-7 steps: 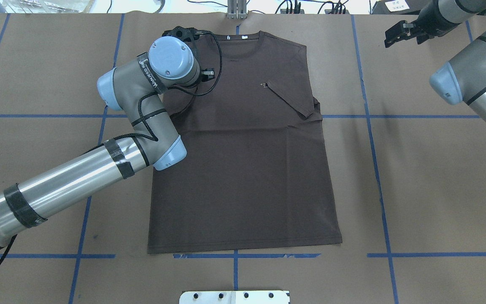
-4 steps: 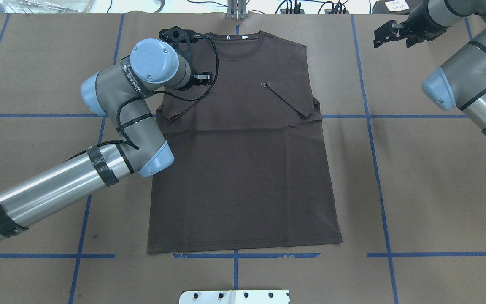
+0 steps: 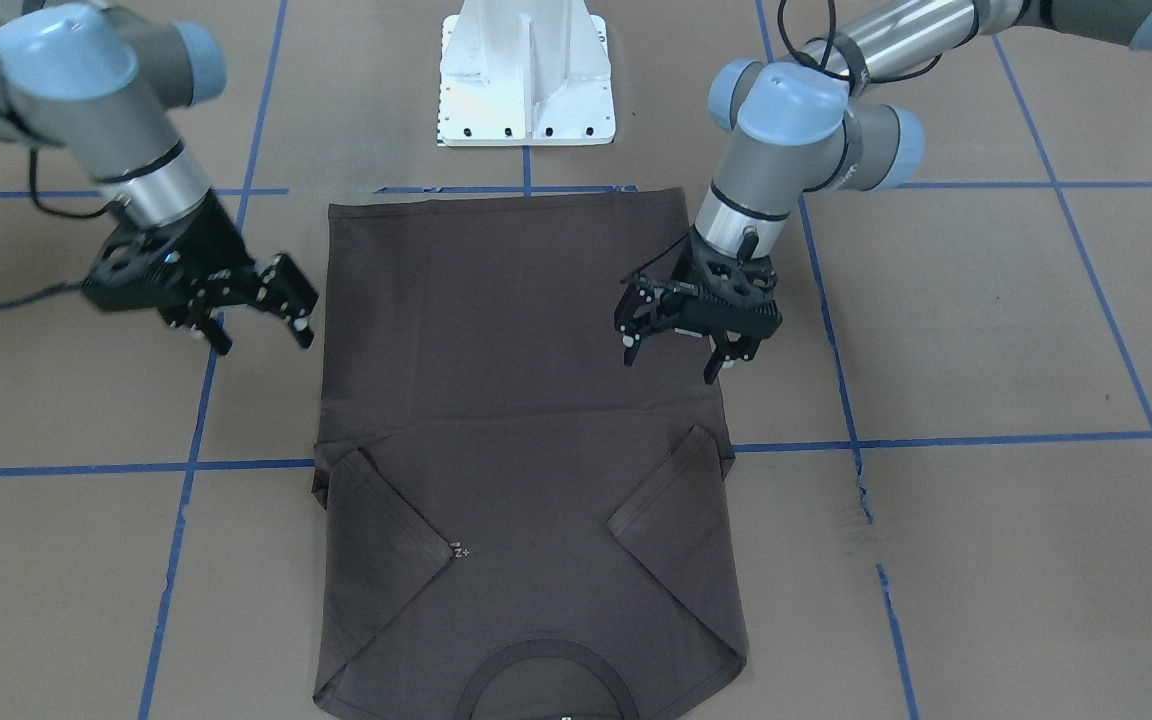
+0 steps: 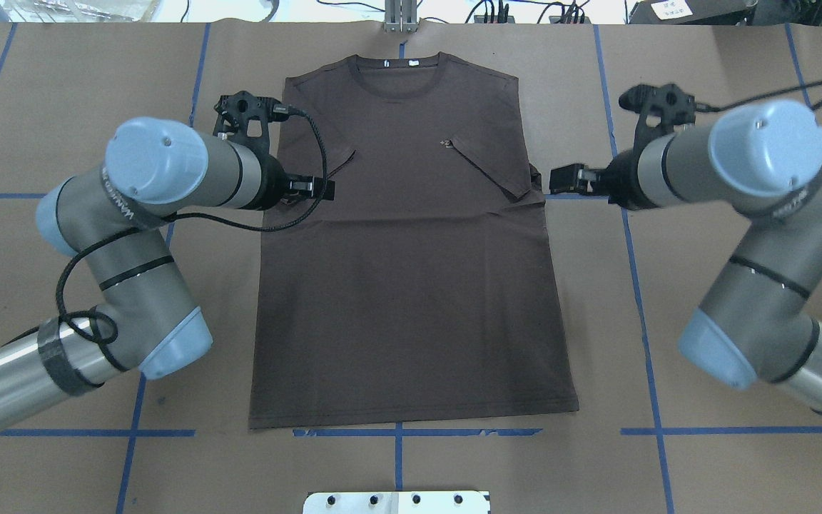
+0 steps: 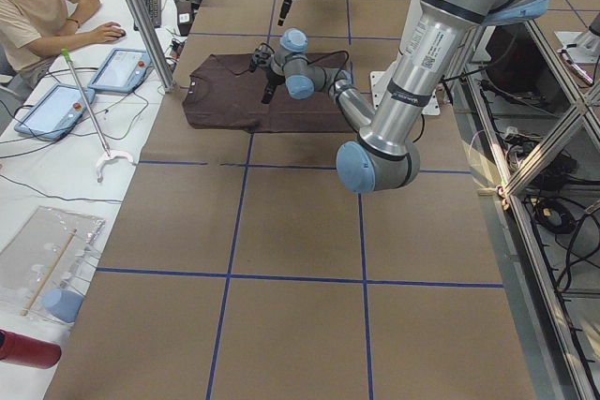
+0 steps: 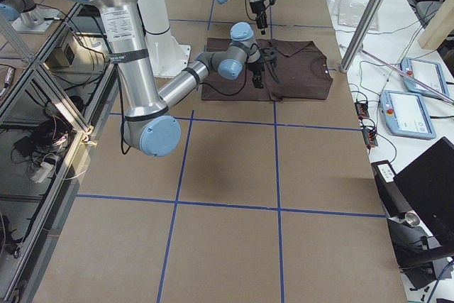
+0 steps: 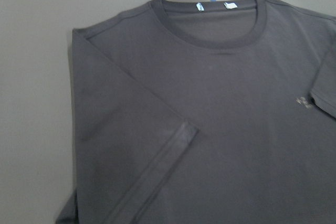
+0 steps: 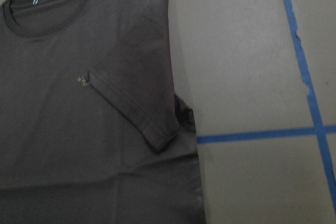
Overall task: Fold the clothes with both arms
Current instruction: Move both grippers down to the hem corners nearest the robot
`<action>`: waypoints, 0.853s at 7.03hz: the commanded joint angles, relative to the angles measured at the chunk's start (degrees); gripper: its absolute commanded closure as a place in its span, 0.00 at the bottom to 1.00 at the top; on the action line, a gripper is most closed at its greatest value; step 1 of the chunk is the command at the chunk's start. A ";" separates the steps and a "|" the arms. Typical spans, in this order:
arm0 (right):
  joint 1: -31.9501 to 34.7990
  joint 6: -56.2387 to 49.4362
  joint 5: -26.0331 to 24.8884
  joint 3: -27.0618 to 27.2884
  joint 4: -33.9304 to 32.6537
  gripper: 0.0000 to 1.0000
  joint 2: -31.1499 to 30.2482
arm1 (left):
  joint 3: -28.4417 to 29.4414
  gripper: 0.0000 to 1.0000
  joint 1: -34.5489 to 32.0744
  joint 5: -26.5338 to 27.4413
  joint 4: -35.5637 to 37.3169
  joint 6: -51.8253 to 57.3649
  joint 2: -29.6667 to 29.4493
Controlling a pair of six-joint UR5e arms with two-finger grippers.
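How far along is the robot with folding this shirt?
Done: both sleeves of the T-shirt are folded in onto the chest. In hand: nothing is gripped; the left end effector and right end effector hang open at the shirt's two side edges. Left: the body lies flat at full length, hem far from collar, so the main folds are not yet made.
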 commanded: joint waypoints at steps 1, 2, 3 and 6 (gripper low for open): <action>-16.15 11.91 -13.86 11.33 0.03 0.00 -11.34 | -10.17 0.00 10.26 5.32 0.16 -8.99 8.89; -19.60 13.44 -17.13 11.54 0.03 0.00 -12.24 | -13.01 0.00 13.19 6.58 0.07 -14.32 13.20; -20.68 13.45 -18.03 11.63 0.03 0.00 -12.25 | -14.78 0.05 17.31 9.20 0.24 -18.98 16.46; -20.69 13.28 -18.04 11.89 0.20 0.00 -12.34 | -15.76 0.30 22.44 10.90 3.57 -22.98 19.13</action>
